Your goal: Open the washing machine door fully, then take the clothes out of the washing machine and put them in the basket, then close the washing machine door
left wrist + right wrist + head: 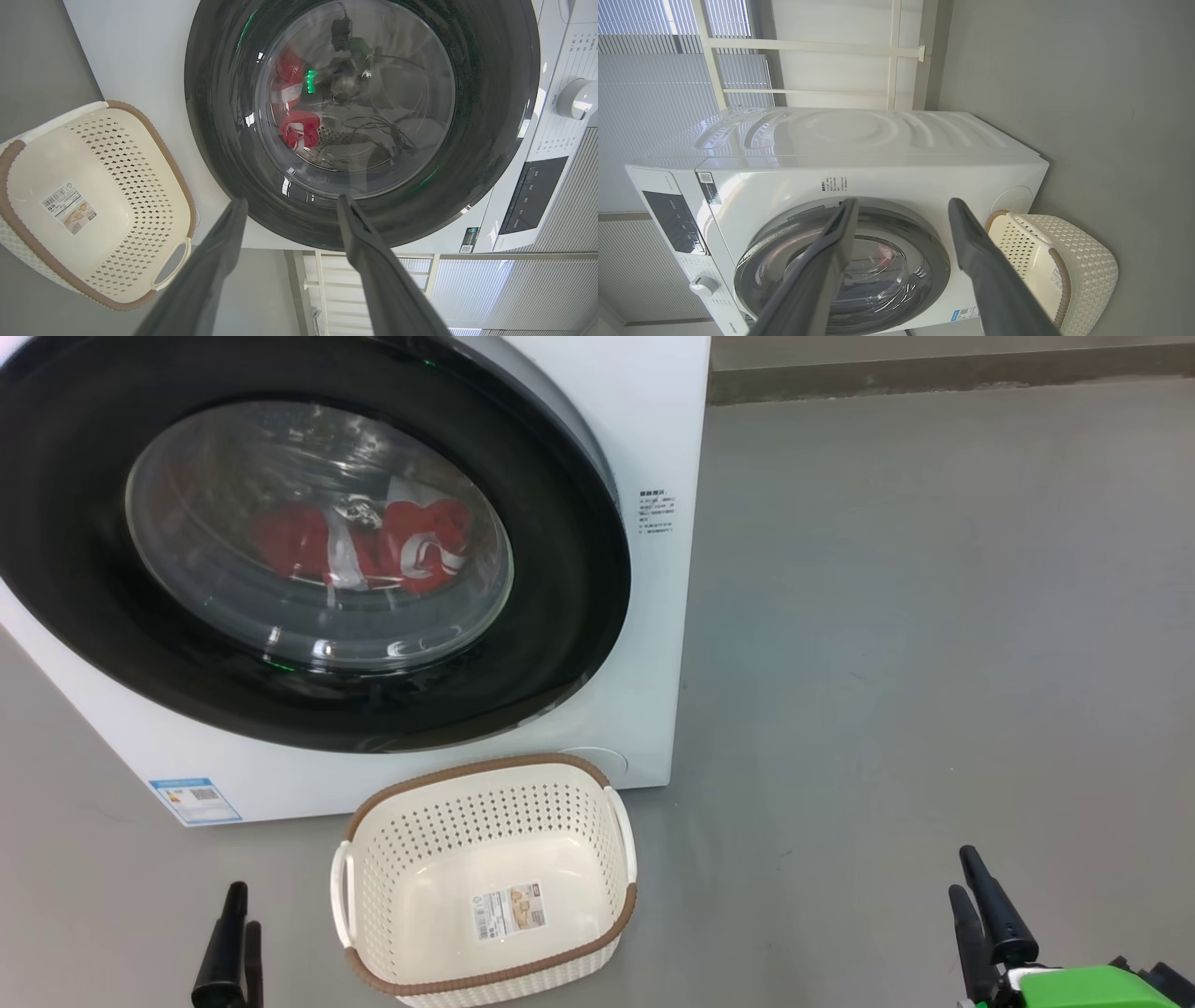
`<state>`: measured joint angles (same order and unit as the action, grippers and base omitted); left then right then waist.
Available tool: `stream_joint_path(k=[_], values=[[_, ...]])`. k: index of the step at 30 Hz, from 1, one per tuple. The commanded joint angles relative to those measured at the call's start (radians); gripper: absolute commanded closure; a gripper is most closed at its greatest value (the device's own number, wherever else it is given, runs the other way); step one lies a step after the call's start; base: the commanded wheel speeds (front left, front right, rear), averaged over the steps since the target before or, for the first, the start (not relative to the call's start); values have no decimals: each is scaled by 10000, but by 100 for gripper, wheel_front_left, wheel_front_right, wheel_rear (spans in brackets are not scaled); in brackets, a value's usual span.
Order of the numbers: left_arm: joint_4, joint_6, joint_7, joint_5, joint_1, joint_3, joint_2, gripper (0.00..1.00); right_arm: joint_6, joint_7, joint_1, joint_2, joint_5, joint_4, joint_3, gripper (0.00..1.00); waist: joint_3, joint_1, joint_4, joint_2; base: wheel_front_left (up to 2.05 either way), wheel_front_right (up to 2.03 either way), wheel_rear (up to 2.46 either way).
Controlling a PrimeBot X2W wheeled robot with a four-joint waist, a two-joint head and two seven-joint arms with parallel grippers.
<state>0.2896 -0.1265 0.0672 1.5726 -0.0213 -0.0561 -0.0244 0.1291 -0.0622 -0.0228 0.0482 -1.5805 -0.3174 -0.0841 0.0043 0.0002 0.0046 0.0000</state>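
Observation:
The white washing machine [653, 429] stands at the upper left. Its round black-rimmed washing machine door [579, 588] covers the drum opening, its right edge perhaps a little off the front. Through the glass I see the red clothes [411, 546] with white trim lying in the drum. On the floor in front sits the cream basket [448, 840], with just a paper label inside. My left gripper [241, 910] is low, left of the basket; my right gripper [962, 870] is far to its right. Both are open and hold nothing: left gripper [292, 199], right gripper [903, 200].
Grey floor [934, 663] stretches out to the right of the machine as far as a wall skirting [934, 373]. The machine's control panel and knob [577, 98] are at its top. A slatted wall [668, 93] stands behind the machine.

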Motion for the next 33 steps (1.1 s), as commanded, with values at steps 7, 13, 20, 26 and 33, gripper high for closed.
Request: stream_joint_path(k=[7,13,20,26,33], values=[[-476,-7,-277,-1279,-80,-8,-215,0,3,254,-344,241,910,220,331,0,11,-2,15,0,0,0,0],[-645,-9,-479,-2338,-7,35,-201,0,3,454,-430,318,1851,154,557,0,21,-2,36,0,0,0,0],[-779,-11,-652,-3249,75,63,-217,0,4,626,-498,347,2600,152,676,0,21,-2,50,0,0,0,0],[-865,-13,-825,-4157,150,168,-268,0,5,797,-542,415,3363,173,802,0,23,-2,69,0,0,0,0],[-1002,-16,-1026,-5077,210,219,-296,0,6,996,-573,462,4222,191,939,0,20,-2,109,0,0,0,0]])
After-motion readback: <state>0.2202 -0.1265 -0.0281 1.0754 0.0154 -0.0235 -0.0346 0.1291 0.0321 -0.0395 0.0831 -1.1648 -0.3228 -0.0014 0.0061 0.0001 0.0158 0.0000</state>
